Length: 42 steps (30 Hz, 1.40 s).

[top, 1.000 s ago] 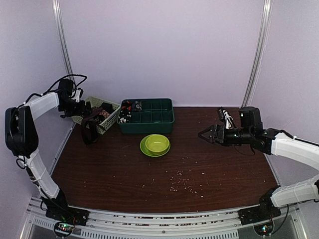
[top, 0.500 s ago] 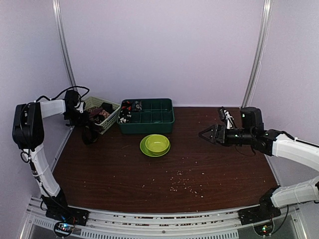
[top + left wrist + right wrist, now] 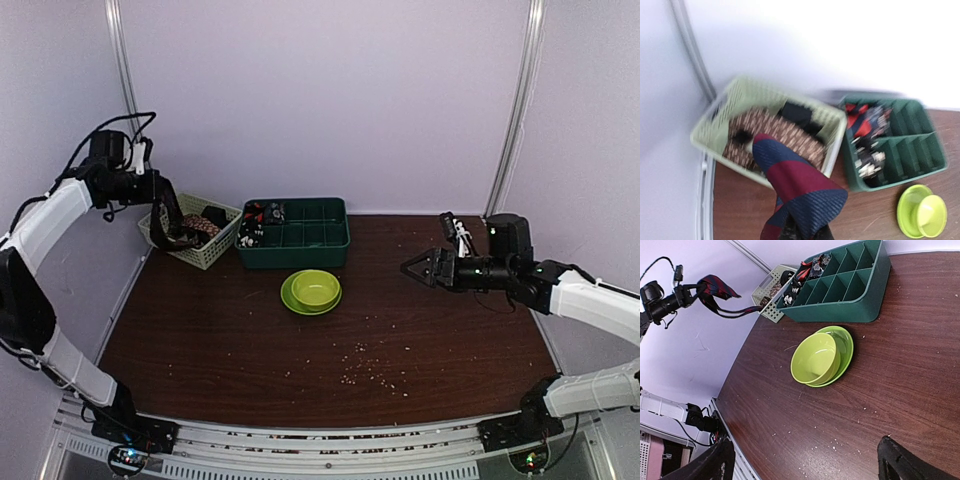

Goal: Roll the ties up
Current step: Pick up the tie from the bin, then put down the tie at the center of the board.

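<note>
Dark wooden table (image 3: 250,340) against a lilac wall. The left gripper (image 3: 148,184), high above the pale basket (image 3: 207,257), is clamped on the striped tie (image 3: 800,185), whose tail trails into the basket. The right gripper (image 3: 410,267) hovers over the table, jaws apart.

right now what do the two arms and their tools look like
The left arm and right arm have white shells over black joints. Thin black cables loop off the left wrist. The left tool and right tool are black with two fingers each.
</note>
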Tool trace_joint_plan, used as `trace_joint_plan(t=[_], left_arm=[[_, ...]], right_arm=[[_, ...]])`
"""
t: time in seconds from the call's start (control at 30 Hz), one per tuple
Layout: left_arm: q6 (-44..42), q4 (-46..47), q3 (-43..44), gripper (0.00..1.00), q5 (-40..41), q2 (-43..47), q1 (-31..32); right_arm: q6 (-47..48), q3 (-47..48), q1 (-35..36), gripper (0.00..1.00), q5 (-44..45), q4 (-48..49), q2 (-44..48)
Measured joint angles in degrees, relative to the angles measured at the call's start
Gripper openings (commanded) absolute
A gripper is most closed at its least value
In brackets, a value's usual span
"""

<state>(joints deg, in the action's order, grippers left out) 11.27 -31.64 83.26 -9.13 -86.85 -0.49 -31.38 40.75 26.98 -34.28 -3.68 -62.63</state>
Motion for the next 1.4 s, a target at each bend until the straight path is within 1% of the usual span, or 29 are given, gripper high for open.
trace_joint_plan(t=[0.1, 0.3, 0.43, 0.53, 0.73, 0.93, 1.1, 1.27, 1.4], left_arm=[[-1.16, -0.17, 4.85, 0.0, -2.58, 3.41, 1.88], [-1.7, -1.2, 13.16, 0.0, -10.27, 7.78, 4.76], [-0.09, -1.29, 20.11, 0.0, -16.46, 10.12, 7.48], [1.31, -0.83, 23.15, 0.0, -21.66, 11.98, 8.87], [1.51, -1.7, 22.18, 0.0, -28.92, 15.8, 13.88], [-1.07, -6.51, 18.99, 0.0, -34.29, 17.05, 21.33], [-1.36, -6.75, 15.76, 0.0, -37.79, 17.64, 27.76], [-2.05, -6.43, 15.32, 0.0, -38.56, 15.1, 34.99], [-2.84, -5.57, 15.28, 0.0, -38.66, 10.05, 41.16]], right_arm=[[-0.11, 0.0, 0.0, 0.99, -0.15, 0.0, 0.72], [-0.13, 0.0, 0.0, 1.0, -0.42, 0.0, 1.81], [-0.15, 0.02, 0.0, 1.0, -0.48, 0.0, 1.99], [-0.15, 0.07, 0.02, 1.0, -0.55, -0.07, 1.99], [-0.13, 0.26, 0.15, 0.99, -0.9, -0.15, 1.97], [-0.15, 0.33, 0.42, 0.99, -1.36, -0.17, 1.92], [-0.42, 0.35, 0.66, 0.98, -1.57, -0.15, 1.92], [-0.57, 0.37, 0.81, 0.98, -1.62, -0.15, 1.92], [-0.5, 0.52, 0.81, 0.98, -1.57, -0.52, 1.95]])
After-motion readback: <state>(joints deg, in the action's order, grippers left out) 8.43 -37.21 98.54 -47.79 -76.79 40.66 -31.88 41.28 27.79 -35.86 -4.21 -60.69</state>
